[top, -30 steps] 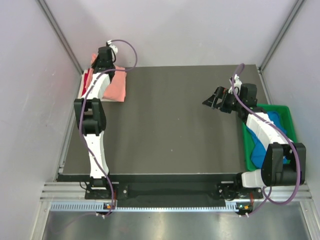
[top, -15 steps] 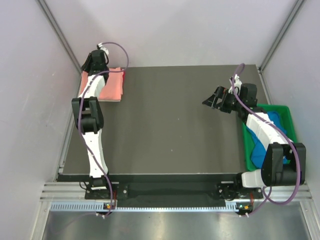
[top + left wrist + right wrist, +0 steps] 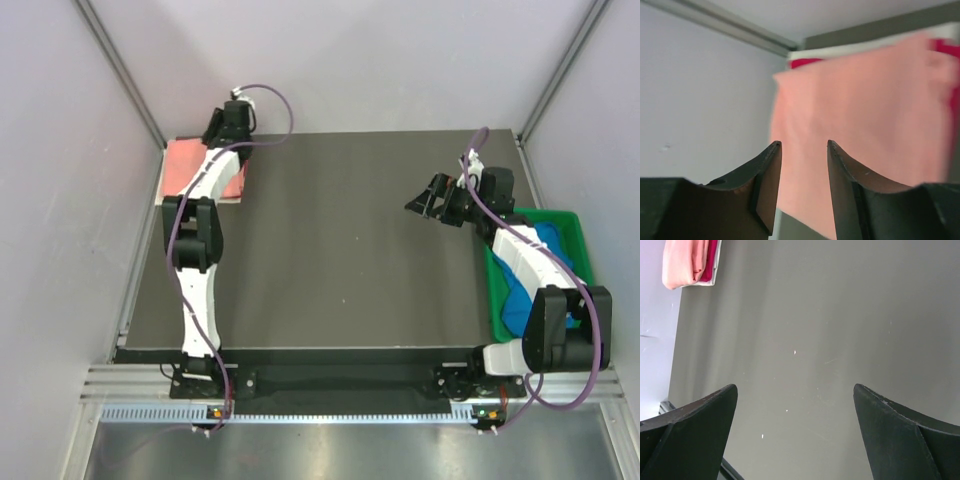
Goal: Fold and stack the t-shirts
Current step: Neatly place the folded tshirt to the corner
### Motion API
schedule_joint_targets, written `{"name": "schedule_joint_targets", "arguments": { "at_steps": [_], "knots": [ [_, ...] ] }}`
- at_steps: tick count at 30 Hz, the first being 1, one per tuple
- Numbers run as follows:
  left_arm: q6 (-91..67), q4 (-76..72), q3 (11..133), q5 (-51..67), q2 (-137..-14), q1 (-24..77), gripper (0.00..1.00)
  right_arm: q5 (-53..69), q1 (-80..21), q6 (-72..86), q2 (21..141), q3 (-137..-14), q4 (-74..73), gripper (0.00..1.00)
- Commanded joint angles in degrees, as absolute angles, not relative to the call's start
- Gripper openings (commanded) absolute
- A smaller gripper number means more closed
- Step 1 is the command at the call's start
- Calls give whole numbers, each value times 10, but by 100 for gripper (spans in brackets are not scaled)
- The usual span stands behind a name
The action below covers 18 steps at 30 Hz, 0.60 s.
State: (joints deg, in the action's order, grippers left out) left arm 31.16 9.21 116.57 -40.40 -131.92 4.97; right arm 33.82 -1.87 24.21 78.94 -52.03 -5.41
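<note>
The folded salmon-pink t-shirt (image 3: 195,168) lies at the table's far left corner, on top of the crimson-red t-shirt, which shows only as thin edges in the left wrist view (image 3: 804,63). My left gripper (image 3: 228,125) hovers at the stack's far right corner, jaws slightly apart and empty (image 3: 804,147), with the pink shirt (image 3: 865,115) beyond its fingertips. The bright blue t-shirt (image 3: 522,300) lies crumpled in the green tray (image 3: 565,225), partly under my right arm. My right gripper (image 3: 425,197) is wide open and empty above the bare table (image 3: 795,395). The stack also shows in the right wrist view (image 3: 685,262).
The dark table top (image 3: 330,240) stretches between the stack and the tray. Pale enclosure walls with metal corner posts (image 3: 120,70) stand close behind and left of the stack. The tray sits at the table's right edge.
My left gripper swung from the stack's far left corner to its far right corner. The pink shirt now lies flat and covers the red one. The right arm has not moved.
</note>
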Motion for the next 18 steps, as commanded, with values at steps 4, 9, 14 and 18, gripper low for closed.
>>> {"name": "schedule_joint_targets", "arguments": {
  "at_steps": [4,9,14,18],
  "knots": [
    [79,241,1072,-203,-1145,136,71,303,-25,221,732,-537,-68,100],
    [-56,137,867,95,-957,153,99,261,-25,199,695,-564,-137,100],
    [-108,111,740,174,-794,169,99,258,-25,182,645,-599,-213,100],
    [-106,144,646,204,-686,169,99,205,-26,180,573,-561,-229,100]
  ]
}}
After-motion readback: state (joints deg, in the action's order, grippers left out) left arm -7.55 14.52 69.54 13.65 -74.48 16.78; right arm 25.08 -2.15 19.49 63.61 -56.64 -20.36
